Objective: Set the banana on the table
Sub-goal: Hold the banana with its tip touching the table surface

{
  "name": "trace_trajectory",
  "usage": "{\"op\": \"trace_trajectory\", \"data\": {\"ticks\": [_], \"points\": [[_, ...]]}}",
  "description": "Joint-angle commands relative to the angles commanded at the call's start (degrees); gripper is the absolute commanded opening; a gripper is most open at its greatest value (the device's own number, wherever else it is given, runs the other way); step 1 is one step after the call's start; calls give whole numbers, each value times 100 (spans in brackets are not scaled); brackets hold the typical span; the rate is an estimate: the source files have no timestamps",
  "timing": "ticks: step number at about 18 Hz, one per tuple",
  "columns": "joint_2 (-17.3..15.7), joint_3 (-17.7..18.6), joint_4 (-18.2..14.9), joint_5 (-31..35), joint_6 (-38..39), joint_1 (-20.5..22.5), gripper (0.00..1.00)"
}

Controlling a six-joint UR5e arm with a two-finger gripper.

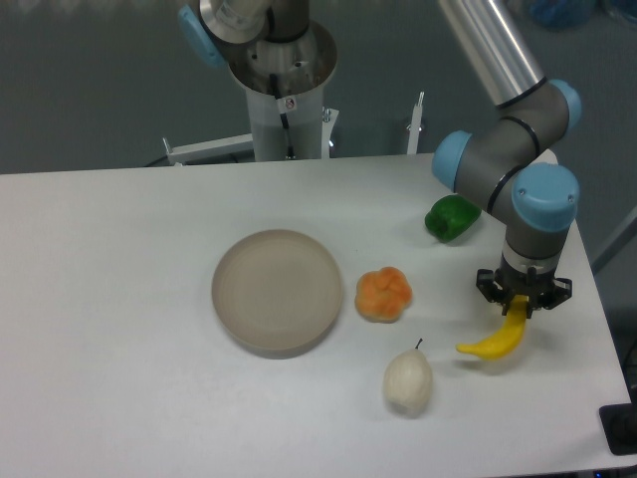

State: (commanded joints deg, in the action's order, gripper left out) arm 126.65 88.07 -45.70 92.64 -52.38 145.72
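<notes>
The yellow banana [493,342] hangs by its right end from my gripper [521,305], at or just above the white table [119,329] near the right edge. Its left tip points toward the pale pear [408,382]. My gripper points straight down and is shut on the banana's upper end. I cannot tell whether the banana touches the tabletop.
A round beige plate [277,291] sits mid-table. An orange fruit [384,294] lies just right of it, with the pear in front. A green pepper [450,217] sits behind the gripper, partly hidden by the arm. The table's right edge is close to the gripper.
</notes>
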Motion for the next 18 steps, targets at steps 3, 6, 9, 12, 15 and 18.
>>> {"op": "trace_trajectory", "data": {"ticks": [3,6,9,12,15,18], "points": [[53,-26,0,-9,-35,17,23],[79,-26,9,-9,-44,18,23],[97,-26,0,-9,-62,18,24],[97,-26,9,-9,-62,18,24],[106,-18,9,-9,-79,18,24],[106,-18,26,-9,-88,18,25]]}}
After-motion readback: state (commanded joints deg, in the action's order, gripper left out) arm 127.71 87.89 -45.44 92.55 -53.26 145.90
